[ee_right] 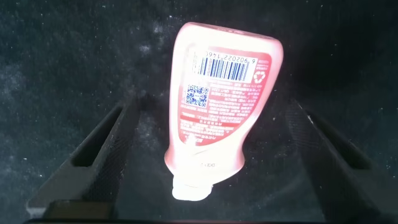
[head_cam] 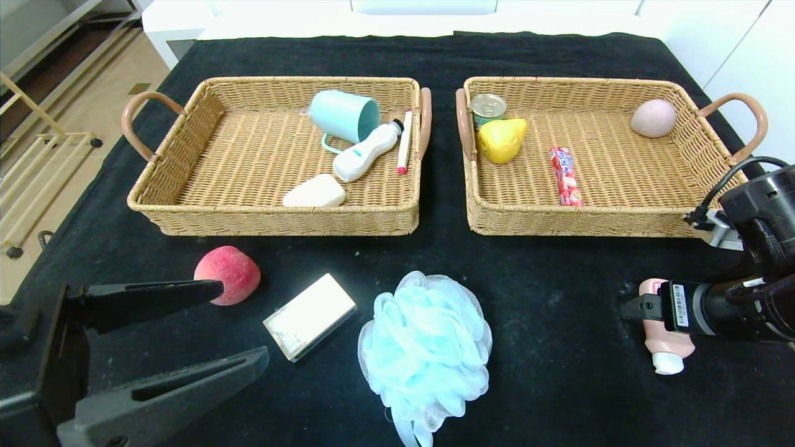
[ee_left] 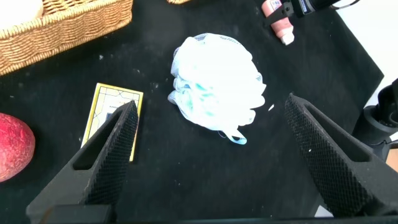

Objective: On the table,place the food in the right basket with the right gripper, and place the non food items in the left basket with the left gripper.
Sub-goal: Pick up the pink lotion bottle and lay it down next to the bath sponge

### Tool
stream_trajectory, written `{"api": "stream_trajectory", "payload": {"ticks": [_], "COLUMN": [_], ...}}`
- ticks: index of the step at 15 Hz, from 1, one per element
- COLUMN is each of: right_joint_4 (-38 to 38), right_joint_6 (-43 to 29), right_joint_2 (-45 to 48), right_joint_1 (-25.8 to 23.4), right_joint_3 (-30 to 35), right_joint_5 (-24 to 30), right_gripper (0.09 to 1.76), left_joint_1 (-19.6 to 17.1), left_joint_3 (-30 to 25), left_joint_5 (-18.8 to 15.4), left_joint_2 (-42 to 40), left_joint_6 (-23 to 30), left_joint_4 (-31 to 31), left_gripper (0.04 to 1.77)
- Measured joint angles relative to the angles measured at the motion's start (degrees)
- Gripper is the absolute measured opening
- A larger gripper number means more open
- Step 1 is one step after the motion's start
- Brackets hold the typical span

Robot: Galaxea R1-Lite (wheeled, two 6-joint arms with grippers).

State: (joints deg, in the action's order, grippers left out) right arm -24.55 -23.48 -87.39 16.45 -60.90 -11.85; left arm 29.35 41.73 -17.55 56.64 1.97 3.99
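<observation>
A red peach [head_cam: 228, 274], a flat cream box [head_cam: 309, 316], a light blue bath pouf [head_cam: 425, 344] and a pink bottle with a white cap [head_cam: 667, 347] lie on the black cloth in front of the baskets. My left gripper [head_cam: 243, 321] is open and empty at the near left, beside the peach; its wrist view shows the pouf [ee_left: 217, 74], the box [ee_left: 114, 99] and the peach [ee_left: 12, 146] beyond it. My right gripper [head_cam: 640, 308] is open just above the pink bottle [ee_right: 217, 93], with one finger on each side of it and a gap on both sides.
The left wicker basket [head_cam: 186, 161] holds a teal cup [head_cam: 345, 115], a white bottle [head_cam: 363, 152], a marker [head_cam: 405, 143] and a white soap bar [head_cam: 315, 192]. The right wicker basket [head_cam: 652, 174] holds a can [head_cam: 488, 107], a yellow pear [head_cam: 500, 139], a red candy pack [head_cam: 566, 176] and a pinkish round item [head_cam: 653, 117].
</observation>
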Motion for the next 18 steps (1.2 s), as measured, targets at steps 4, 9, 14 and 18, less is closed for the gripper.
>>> {"api": "stream_trajectory", "payload": {"ticks": [4,9,14,18], "right_joint_4": [0.1,1.0,1.0,1.0], "right_joint_6": [0.0,0.0,-0.6,-1.2], "right_joint_2": [-0.3,-0.5,-0.7,-0.8], "right_joint_1": [-0.2,-0.5,-0.5,-0.5], "right_joint_3": [-0.1,0.1,0.2,0.2], "right_joint_5": [-0.1,0.0,-0.2,-0.2], "right_gripper": [1.08,0.85,0.85,0.85], "left_joint_1": [0.0,0.0,0.0,0.8], "left_joint_3": [-0.1,-0.1,-0.2,-0.3], "left_joint_5": [0.0,-0.1,-0.1,0.0], "left_joint_2": [-0.2,-0.4,-0.4,-0.4], "left_joint_6": [0.0,-0.1,-0.3,-0.3], "left_joint_4": [0.0,-0.1,0.0,0.0], "left_gripper": [1.72,1.72,1.72,1.72]}}
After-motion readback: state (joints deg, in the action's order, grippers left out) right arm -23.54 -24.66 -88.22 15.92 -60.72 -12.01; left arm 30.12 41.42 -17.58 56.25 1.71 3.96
